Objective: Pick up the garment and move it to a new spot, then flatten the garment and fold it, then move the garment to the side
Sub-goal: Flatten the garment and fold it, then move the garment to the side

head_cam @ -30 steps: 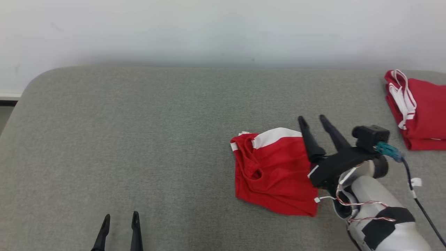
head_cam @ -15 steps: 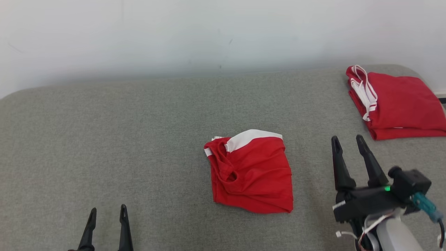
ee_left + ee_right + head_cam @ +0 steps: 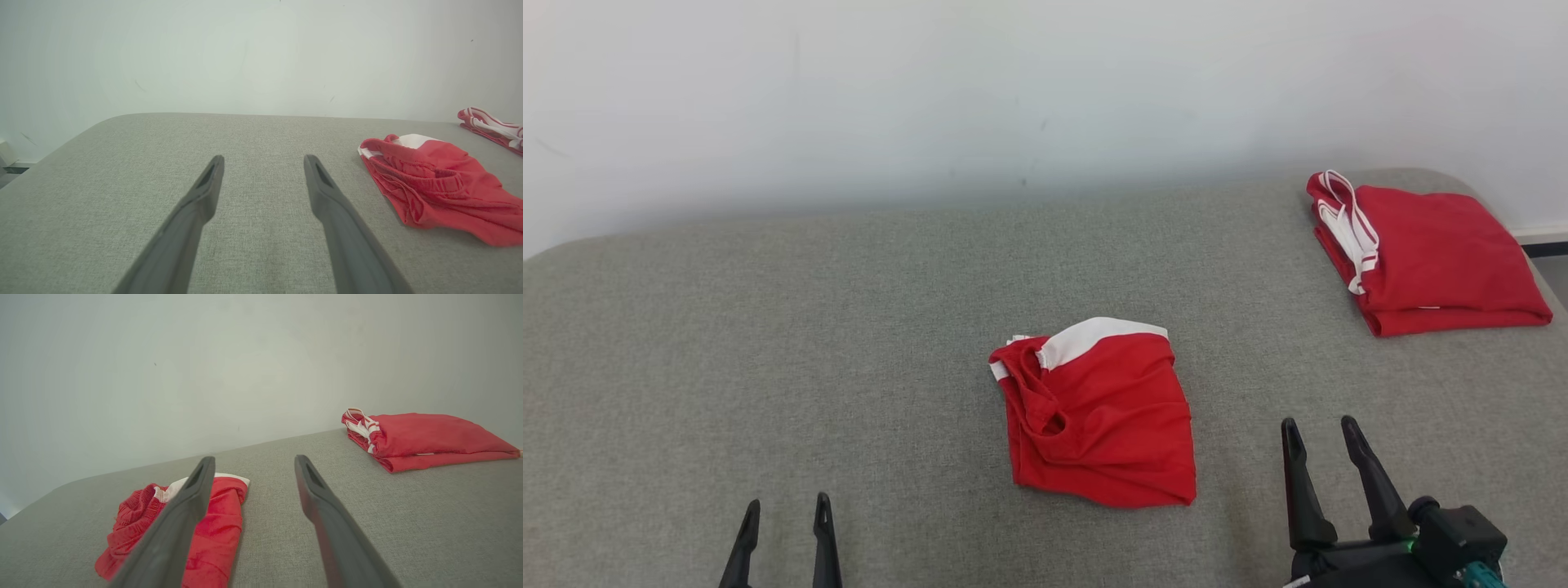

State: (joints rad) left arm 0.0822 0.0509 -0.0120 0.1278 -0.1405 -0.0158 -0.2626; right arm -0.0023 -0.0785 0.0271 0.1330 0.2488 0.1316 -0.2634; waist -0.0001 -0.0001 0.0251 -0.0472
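Evidently nothing is being held at this moment. At the lower left of the head view the left gripper (image 3: 787,505) is seen low over the grey padded surface (image 3: 727,327), its jaws spread wide and empty, well apart from any cloth. Toward the middle, the red garment (image 3: 1098,416) with its white band lies on the surface as a compact, rumpled packet, touched by neither gripper. At the lower right the right gripper (image 3: 1319,425) is placed near the garment but clear of it, its jaws likewise wide with nothing between them. Farther right, by the far corner, a neatly folded red pile (image 3: 1429,245) is set well apart.

From this layout the folding can be judged roughly done, although the edges are uneven and the waistband is bunched at one side. The move to the side is judged not yet made, since the packet lies mid-surface. A fresh grasp would be needed for that step, and the loose layers could be pulled open by it.

The surface is covered in grey woven fabric, smooth and rounded at its corners. It is backed by a plain pale wall (image 3: 931,98) with faint marks, and a strip of skirting (image 3: 1539,235) is glimpsed at the far right.
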